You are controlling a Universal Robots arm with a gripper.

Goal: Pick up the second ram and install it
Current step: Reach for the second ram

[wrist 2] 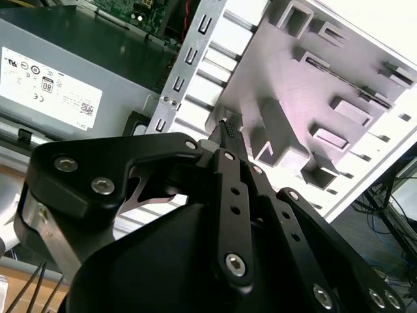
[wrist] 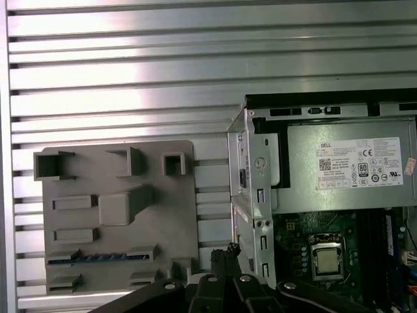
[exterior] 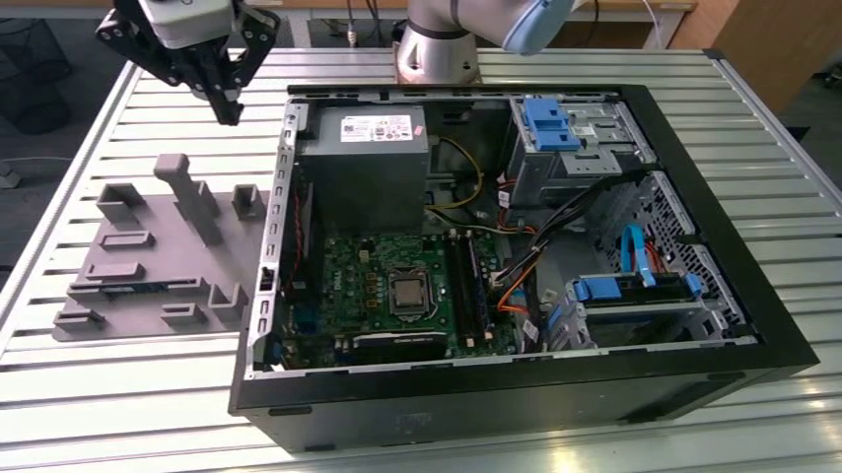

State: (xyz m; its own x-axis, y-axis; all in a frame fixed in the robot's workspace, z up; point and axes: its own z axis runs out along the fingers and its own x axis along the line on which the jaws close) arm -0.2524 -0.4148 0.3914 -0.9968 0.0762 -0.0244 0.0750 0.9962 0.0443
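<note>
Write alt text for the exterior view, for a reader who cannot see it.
The end effector, shut and empty, hangs over the slatted table near a grey fixture plate holding the second ram. An open computer case lies at the exterior view's right, motherboard exposed.

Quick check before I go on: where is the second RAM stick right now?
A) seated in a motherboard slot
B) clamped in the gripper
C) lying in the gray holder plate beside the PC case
C: in the first wrist view the blue-green ram stick lies in a cradle of the gray holder plate, and the gripper holds nothing.
</note>
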